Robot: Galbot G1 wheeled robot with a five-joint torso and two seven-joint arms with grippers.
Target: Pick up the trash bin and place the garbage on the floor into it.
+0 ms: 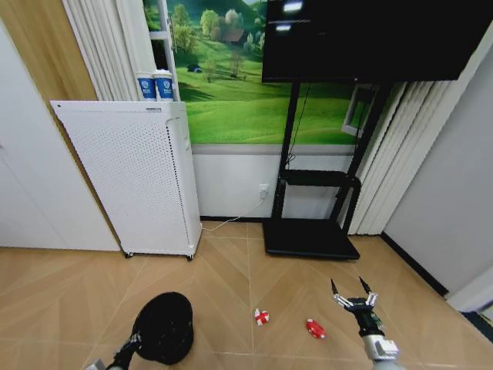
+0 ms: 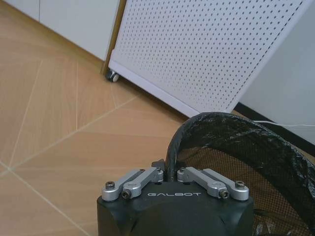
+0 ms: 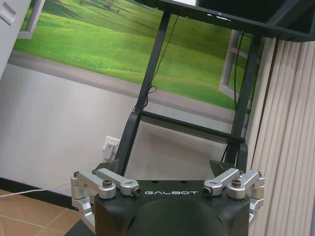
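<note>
GALBOT-marked left pincer grips the trash bin's near rim (bag-lined); right pincer, also lettered GALBOT, spreads open near red garbage.

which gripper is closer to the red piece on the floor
Right. The right gripper hangs open just beyond the red piece, to its right; the left gripper is far off, shut on the trash bin rim.

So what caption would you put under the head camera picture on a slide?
Left gripper holds the black trash bin by its rim; the open right gripper hovers near two red scraps.
</note>
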